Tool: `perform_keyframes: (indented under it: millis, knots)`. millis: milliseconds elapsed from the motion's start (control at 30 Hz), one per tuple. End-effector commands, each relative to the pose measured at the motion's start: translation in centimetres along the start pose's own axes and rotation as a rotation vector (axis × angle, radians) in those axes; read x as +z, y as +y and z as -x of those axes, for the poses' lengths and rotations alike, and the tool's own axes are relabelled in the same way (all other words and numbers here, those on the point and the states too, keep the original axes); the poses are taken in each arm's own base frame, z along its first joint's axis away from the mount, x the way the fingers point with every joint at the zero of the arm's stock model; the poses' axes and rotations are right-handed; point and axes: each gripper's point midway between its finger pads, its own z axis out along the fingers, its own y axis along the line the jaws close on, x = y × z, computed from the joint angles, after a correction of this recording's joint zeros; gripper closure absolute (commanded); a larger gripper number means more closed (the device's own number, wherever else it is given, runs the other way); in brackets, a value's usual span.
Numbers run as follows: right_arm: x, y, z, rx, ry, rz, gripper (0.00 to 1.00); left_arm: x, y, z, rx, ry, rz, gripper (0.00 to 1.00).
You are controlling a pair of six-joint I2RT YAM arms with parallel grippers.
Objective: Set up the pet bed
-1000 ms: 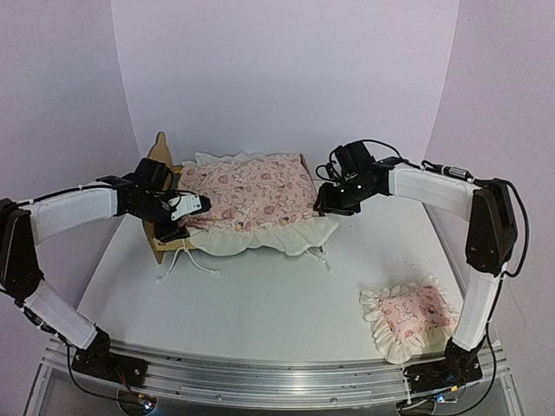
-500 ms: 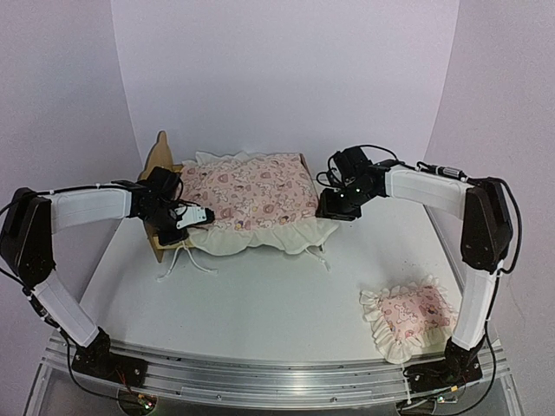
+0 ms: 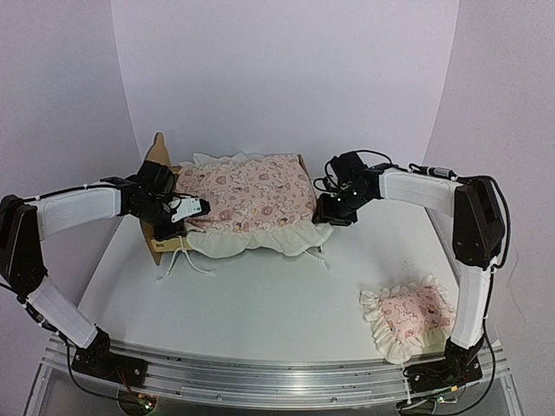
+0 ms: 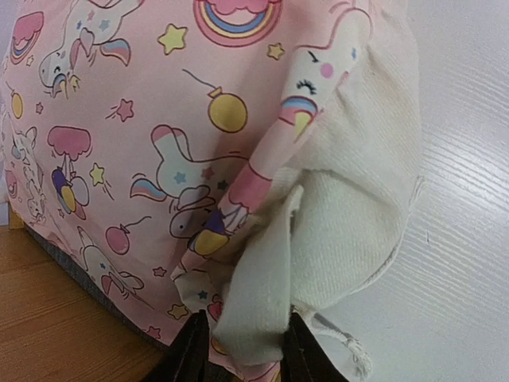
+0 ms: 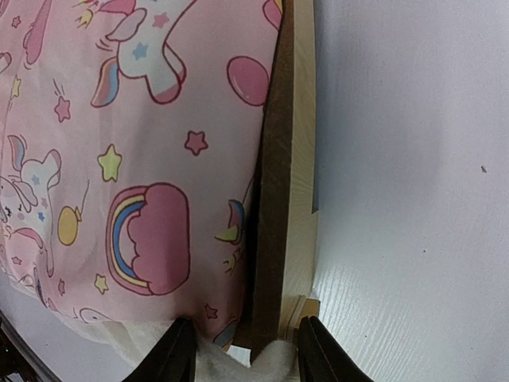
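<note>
The bed (image 3: 161,245) sits toward the far left of the table (image 3: 260,303), long axis running left to right across it and skewed a little. The eared headboard (image 3: 158,149) is on the left end and stands upright, the footboard (image 5: 290,159) is on the right end, so the bed points right.

A pink unicorn-print mattress (image 3: 251,192) lies on the frame, with its cream ruffle (image 4: 350,223) spilling over the near side rail. A couple of white ties (image 3: 186,264) trail onto the table by the near left corner.

The left gripper (image 3: 195,208) is at the headboard end, near corner. In the wrist view a fold of the ruffle sits between its fingers (image 4: 191,358) and touches both. Honestly can't tell whether it's actually squeezing or just loose around it.

The right gripper (image 3: 325,212) is at the near corner of the footboard. Its fingers (image 5: 176,350) straddle the board edge-on, some ruffle stuffed in there too, and it isn't clamped on the frame.

The matching pillow (image 3: 409,316) lies flat on the table, near right, well apart from the bed.
</note>
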Motion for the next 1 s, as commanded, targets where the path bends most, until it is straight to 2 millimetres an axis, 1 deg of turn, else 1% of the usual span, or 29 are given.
perform_keyframes:
  millis: [0,33,67,167,200,333,400,467,533,633,667,700,733,767,800,867,900,967]
  knots:
    - [-0.4,0.9,0.3,0.002,0.004,0.037,0.55,-0.8,2.0,2.1,-0.002,-0.063,0.037,0.88]
    - [-0.3,0.9,0.3,0.003,0.005,0.037,0.56,-0.9,1.9,2.1,-0.002,-0.060,0.035,0.96]
    - [-0.3,0.8,0.2,0.005,0.006,0.035,0.56,-1.1,1.9,2.0,-0.004,-0.057,0.035,1.00]
    - [-0.4,0.7,0.2,0.006,0.003,0.029,0.57,-2.2,2.0,0.9,0.021,-0.026,0.046,1.00]
    - [-0.6,0.7,0.3,0.004,0.000,0.030,0.57,-2.5,2.1,0.2,0.039,-0.009,0.059,1.00]
    - [-1.0,0.9,0.4,-0.001,-0.005,0.038,0.57,-4.2,3.7,-4.0,0.102,0.101,0.129,1.00]
    - [-1.0,1.0,0.1,0.002,0.001,0.043,0.58,-5.1,3.9,-5.2,0.126,0.138,0.139,1.00]
    - [-0.7,0.8,-0.3,0.010,0.015,0.044,0.59,-5.7,3.1,-5.9,0.145,0.153,0.120,1.00]
    - [-0.3,0.8,-0.8,0.020,0.032,0.048,0.60,-5.8,2.1,-6.4,0.174,0.158,0.104,1.00]
    - [-0.2,0.9,-1.1,0.025,0.046,0.060,0.60,-5.4,0.1,-8.1,0.245,0.195,0.069,1.00]
    - [-0.2,0.9,-1.1,0.027,0.046,0.061,0.61,-5.3,-0.9,-8.4,0.289,0.193,0.036,1.00]
    - [-0.3,1.0,-1.1,0.024,0.044,0.065,0.64,-5.5,-1.6,-8.4,0.307,0.175,0.016,1.00]
    - [-0.4,1.2,-1.0,0.021,0.044,0.072,0.68,-6.0,-2.3,-7.9,0.311,0.136,-0.005,1.00]
    - [-0.5,1.4,-1.0,0.019,0.045,0.080,0.73,-6.6,-2.8,-7.0,0.301,0.079,-0.026,1.00]
    - [-0.6,1.6,-1.1,0.017,0.048,0.091,0.79,-7.3,-3.3,-5.7,0.278,0.002,-0.050,1.00]
    - [-0.7,1.8,-1.2,0.017,0.055,0.106,0.90,-8.5,-2.1,-3.9,0.200,-0.092,-0.023,1.00]
    - [-0.8,1.9,-1.3,0.017,0.058,0.112,0.94,-8.7,-1.4,-3.5,0.172,-0.109,-0.005,1.00]
    - [-0.9,2.0,-1.3,0.016,0.059,0.116,0.98,-8.9,0.3,-3.4,0.122,-0.121,0.042,1.00]
